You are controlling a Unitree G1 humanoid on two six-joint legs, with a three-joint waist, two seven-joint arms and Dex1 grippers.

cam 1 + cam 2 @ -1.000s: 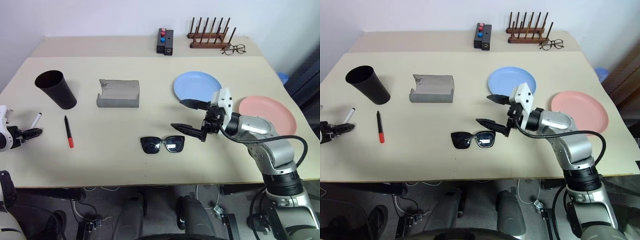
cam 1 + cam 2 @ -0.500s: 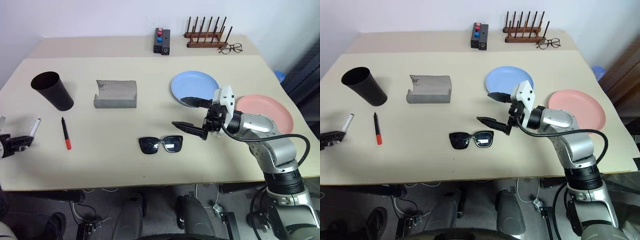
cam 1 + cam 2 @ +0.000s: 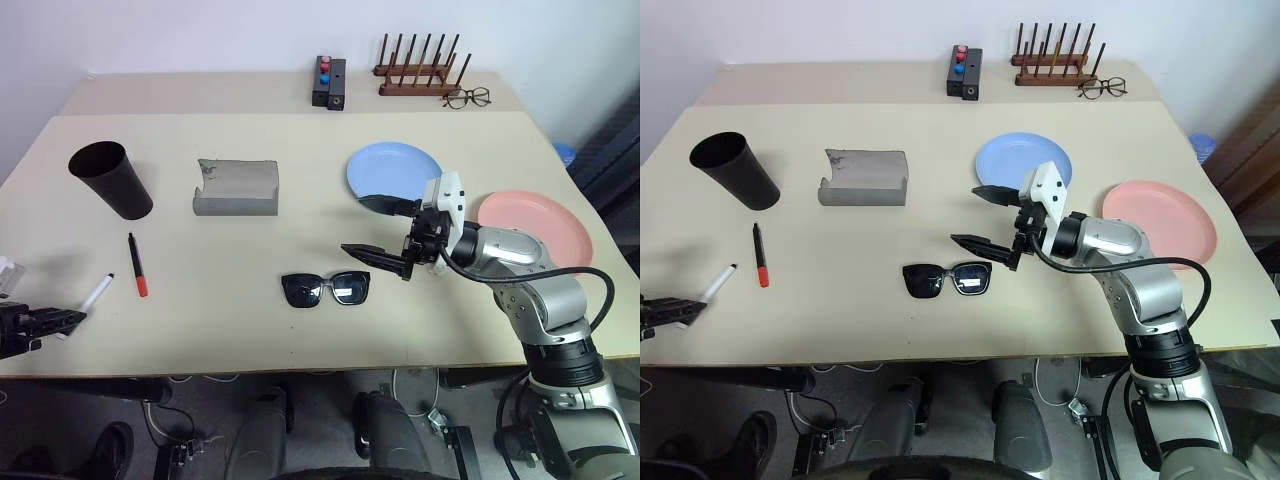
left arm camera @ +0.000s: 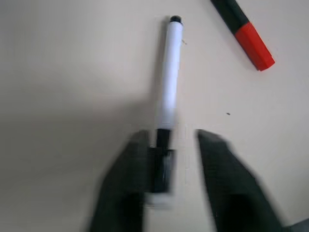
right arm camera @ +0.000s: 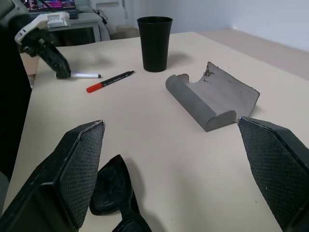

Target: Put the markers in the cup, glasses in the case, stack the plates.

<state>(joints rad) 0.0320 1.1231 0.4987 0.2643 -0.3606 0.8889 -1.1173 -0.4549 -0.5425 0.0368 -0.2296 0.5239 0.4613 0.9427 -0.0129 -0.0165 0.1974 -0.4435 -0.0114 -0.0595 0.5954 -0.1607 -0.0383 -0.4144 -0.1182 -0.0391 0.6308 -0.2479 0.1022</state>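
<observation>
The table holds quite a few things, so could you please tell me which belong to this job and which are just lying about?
Job:
black marker with red cap
white marker
cup
sunglasses
grey case
blue plate
pink plate

Lying about:
wooden rack
clear spectacles
black box

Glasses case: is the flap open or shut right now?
Open. The grey case lies on the table with its flap folded back and its trough bare; the sunglasses lie apart from it.

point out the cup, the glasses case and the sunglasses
cup (image 3: 112, 181), left eye view, on its dark side wall.
glasses case (image 3: 236, 187), left eye view, on the grey front face.
sunglasses (image 3: 947, 280), right eye view, on the bridge between the lenses.
</observation>
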